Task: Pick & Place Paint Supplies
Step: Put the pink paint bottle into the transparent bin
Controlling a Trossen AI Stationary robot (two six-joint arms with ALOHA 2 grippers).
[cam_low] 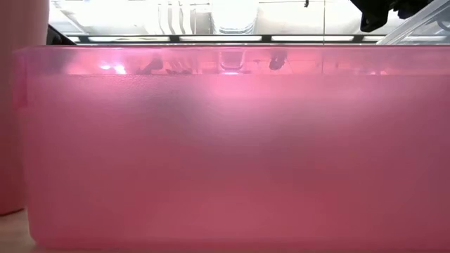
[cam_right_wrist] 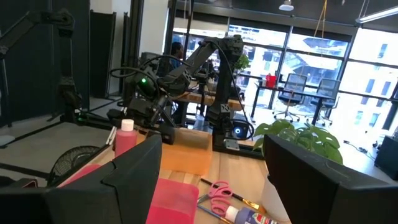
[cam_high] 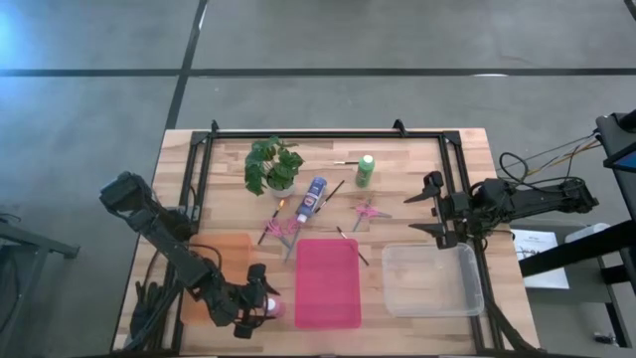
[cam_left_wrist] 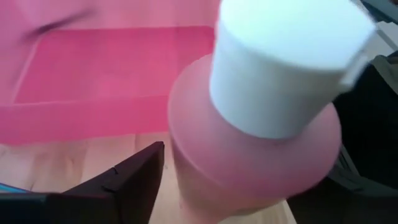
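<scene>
the table point(cam_high: 328, 149) is pale wood with visible grain. the pink bin point(cam_high: 327, 283) and clear bin point(cam_high: 432, 280) look like translucent plastic. the pink paint bottle point(cam_left_wrist: 249, 168) is frosted matt plastic under a smooth white cap point(cam_left_wrist: 286, 62).

Wood table point(cam_high: 397, 159) under me, black frame point(cam_high: 328, 132) along far edge. Plant point(cam_high: 272, 166) in white pot stands at far side, left of centre; leaves also show in my right wrist view point(cam_right_wrist: 298, 138). Pink bin point(cam_high: 327, 282) sits front centre, its wall filling low view point(cam_low: 232, 154). Orange bin point(cam_high: 234, 261) lies just left of pink one. Clear bin point(cam_high: 432, 279) to right of pink one. Paper point(cam_high: 539, 257) lies off table's right edge. Office chairs point(cam_right_wrist: 292, 99) far back in room.
</scene>
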